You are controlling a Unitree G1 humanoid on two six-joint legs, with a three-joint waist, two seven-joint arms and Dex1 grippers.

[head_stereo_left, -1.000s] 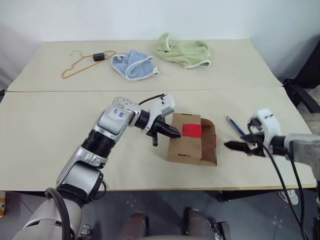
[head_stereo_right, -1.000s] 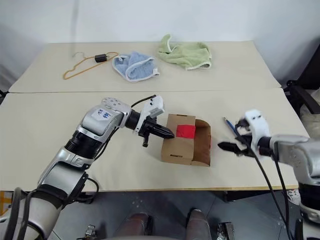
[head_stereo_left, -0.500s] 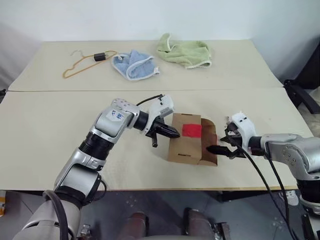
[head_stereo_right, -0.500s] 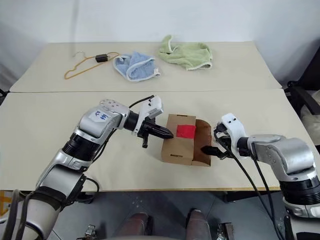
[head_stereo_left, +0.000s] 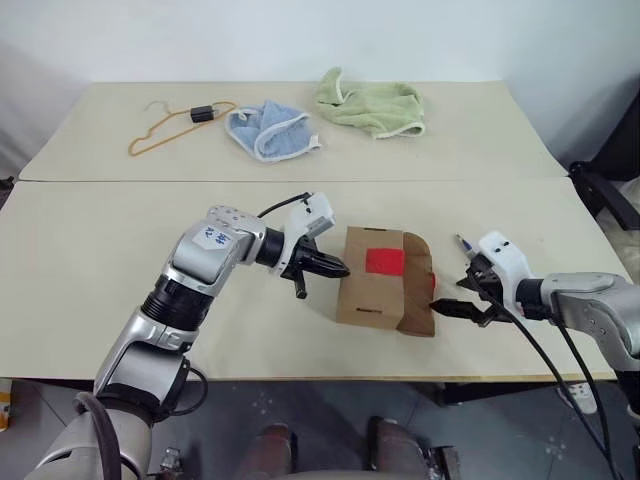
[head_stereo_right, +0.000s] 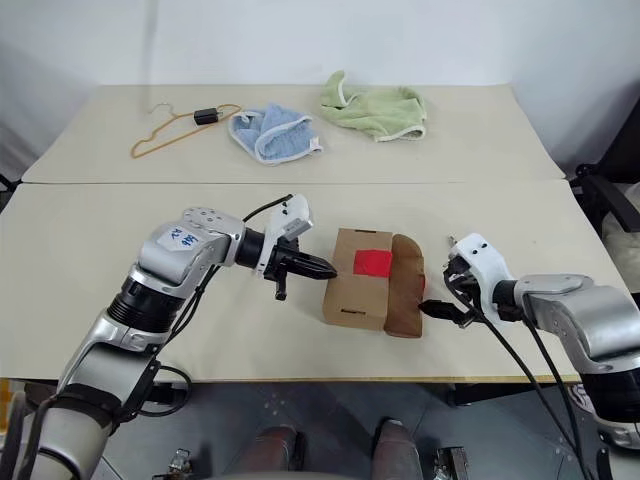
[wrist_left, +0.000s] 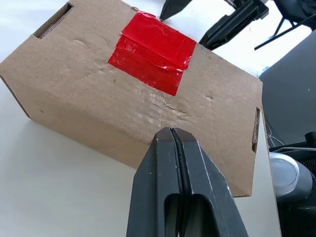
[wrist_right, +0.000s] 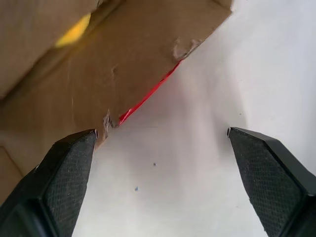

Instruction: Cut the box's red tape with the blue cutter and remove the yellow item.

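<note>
The box sits near the front edge of the counter, between the two arms. Its top carries the red tape, which the left wrist view shows as a creased patch folding over the far edge. On the box's right side the flap hangs down and outward; the right wrist view shows a torn edge with a thin sliver of red along it. In that same view a small patch of yellow, the yellow item, peeks through a gap in the cardboard; most of it is hidden and its shape cannot be made out.

The left tool hangs just beside the box's left side, its two black fingers pressed together with nothing between them. Whether the tips touch the cardboard is hard to tell.

The right tool sits low at the box's right, by the hanging flap, its fingers spread wide and empty, with bare counter between them and one fingertip at the torn flap edge.

The blue cutter lies on the counter behind the right tool; only a short end shows, the rest covered by the wrist.

At the back of the counter lie an orange hanger, a blue cloth and a green cloth.
</note>
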